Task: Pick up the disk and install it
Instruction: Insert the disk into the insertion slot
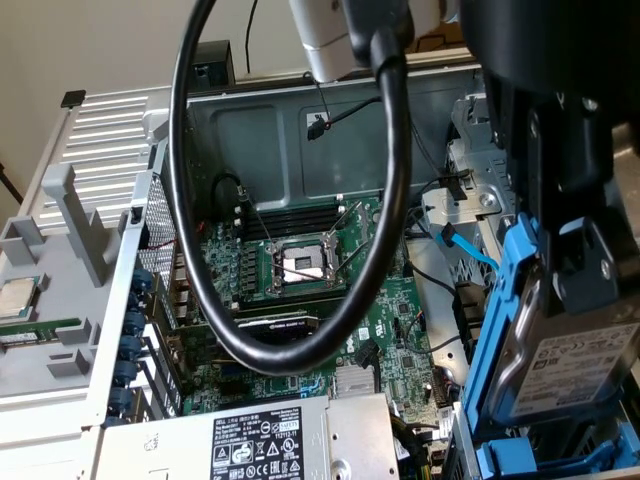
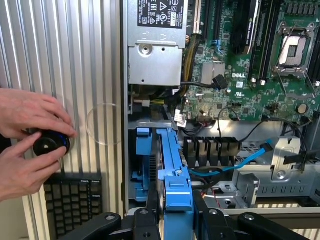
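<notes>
The disk (image 1: 578,362), a silver drive with a white label in a bright blue carrier frame (image 1: 507,300), hangs upright at the exterior view's right, over the open computer case's drive bay. My gripper (image 1: 588,275) is shut on its upper part. In the wrist view the disk (image 2: 175,175) shows edge-on between my gripper's (image 2: 176,206) black fingers (image 2: 151,202), one on each side. It sits just above the drive bay (image 2: 142,162), beside blue plastic parts inside the bay.
A motherboard with an open CPU socket (image 1: 300,262) fills the case. The grey power supply (image 1: 260,445) and a thick black cable loop (image 1: 190,200) are near. A blue cable (image 2: 250,157) runs by the bay. A person's hands (image 2: 25,120) hold a black knob (image 2: 50,144) beside a keyboard (image 2: 72,200).
</notes>
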